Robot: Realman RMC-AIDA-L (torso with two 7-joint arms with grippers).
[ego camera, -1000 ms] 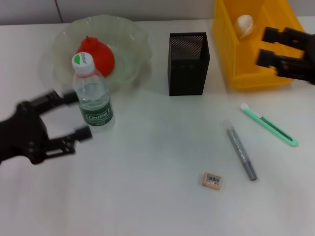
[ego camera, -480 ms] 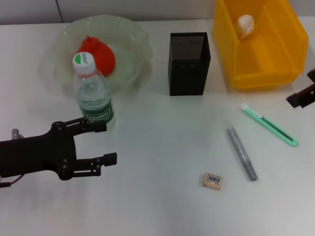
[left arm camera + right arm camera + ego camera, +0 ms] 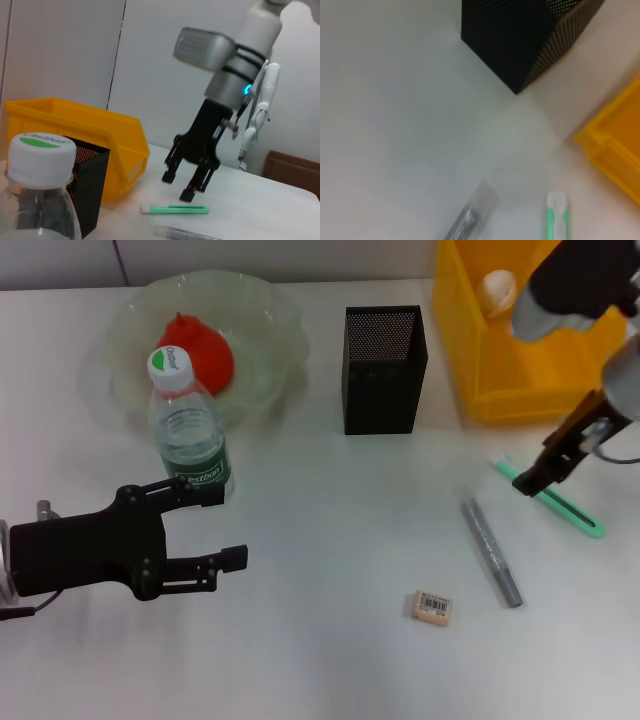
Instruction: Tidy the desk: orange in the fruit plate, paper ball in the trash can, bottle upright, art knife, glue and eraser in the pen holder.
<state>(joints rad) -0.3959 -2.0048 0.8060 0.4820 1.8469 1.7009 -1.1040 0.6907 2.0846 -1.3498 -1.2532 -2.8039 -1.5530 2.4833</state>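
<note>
our right hand (image 3: 532, 478) hangs fingers parted over the slim green art knife (image 3: 552, 496), near the yellow plastic trash can (image 3: 520, 390) with the crumpled paper ball (image 3: 497, 287) inside. our left hand (image 3: 215, 525) gapes beside the upright clear bottle (image 3: 188, 430). bare white bench (image 3: 320, 570) lies between. the mesh pen holder (image 3: 384, 368) stands apart; the beige eraser (image 3: 432, 607) lies flat.

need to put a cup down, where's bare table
Bare: the middle stretch between the bottle and the grey glue stick, and the front edge below the eraser. Crowded: right side, where the right hand hangs over the green knife.
</note>
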